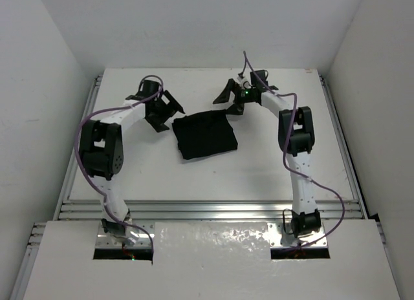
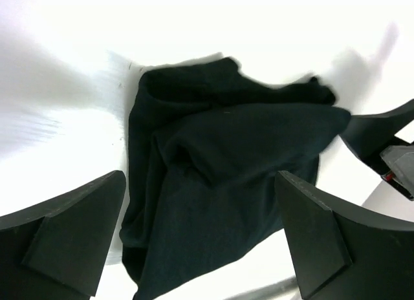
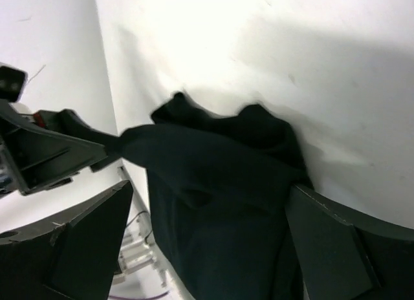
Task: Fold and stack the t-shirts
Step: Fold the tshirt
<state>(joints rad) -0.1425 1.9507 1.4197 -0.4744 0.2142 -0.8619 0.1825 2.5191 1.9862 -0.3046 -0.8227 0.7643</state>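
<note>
The t-shirt is a plain black garment lying folded into a rough square at the middle of the white table. My left gripper hangs open just off its far left corner, and my right gripper hangs open just over its far right corner. In the left wrist view the t-shirt lies rumpled below the wide-apart fingers of the left gripper, nothing pinched. In the right wrist view the right gripper likewise stands spread above the t-shirt.
White walls close in the table on the left, back and right. Aluminium rails run along its near edge. Purple cables loop beside both arms. The opposite gripper shows at the edge of each wrist view.
</note>
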